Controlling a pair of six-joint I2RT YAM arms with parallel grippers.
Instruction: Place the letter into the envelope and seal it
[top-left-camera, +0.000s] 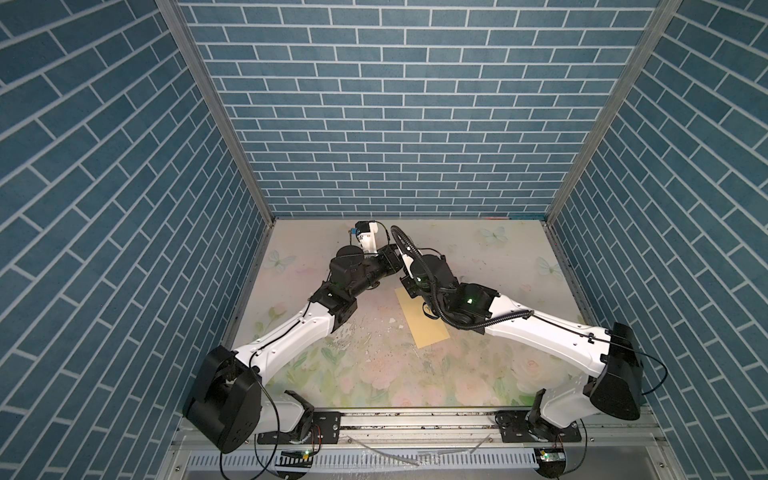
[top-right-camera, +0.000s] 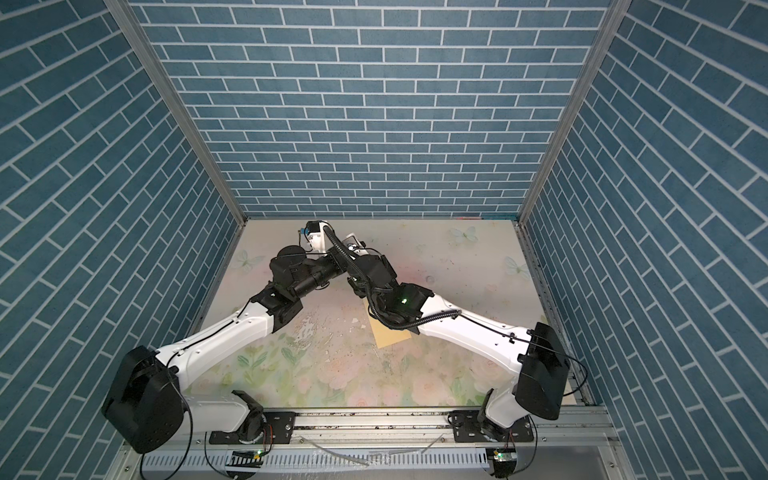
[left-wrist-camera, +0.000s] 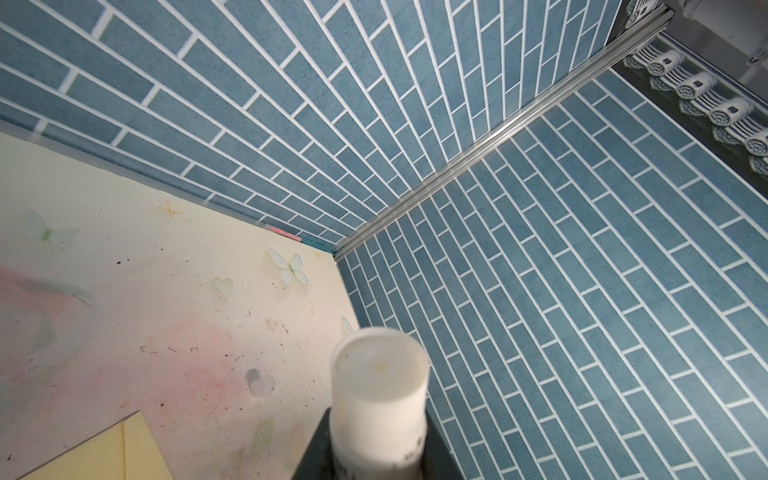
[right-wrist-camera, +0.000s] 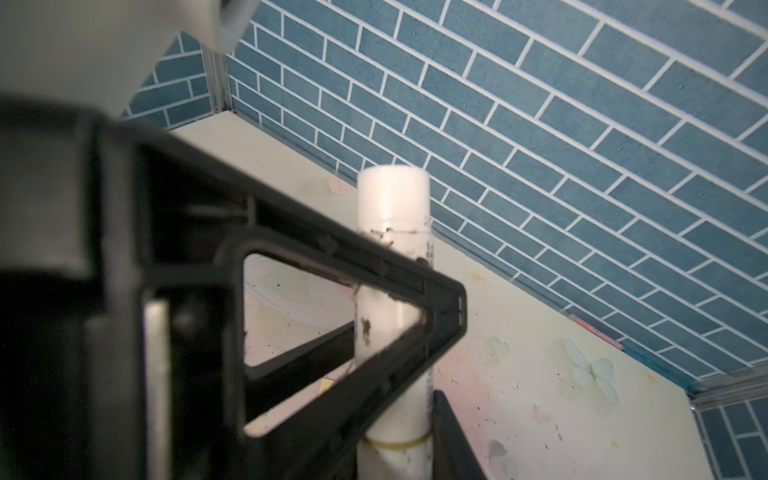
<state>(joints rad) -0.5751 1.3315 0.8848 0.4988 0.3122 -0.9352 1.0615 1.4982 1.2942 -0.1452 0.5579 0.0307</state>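
Wristward, glue stick (left-wrist-camera: 380, 399) (overhead, envelope (top-left-camera: 424, 328) only)

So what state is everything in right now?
envelope: flat on the table, partly under the right arm.
glue stick: raised, gripped by both claws.
left claw: shut on the glue stick.
right claw: shut on the glue stick.
letter: not in view.

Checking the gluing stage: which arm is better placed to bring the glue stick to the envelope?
Left, probably: the left gripper clamps the glue stick mid-body with its tip free; the right gripper holds only the opposite end.
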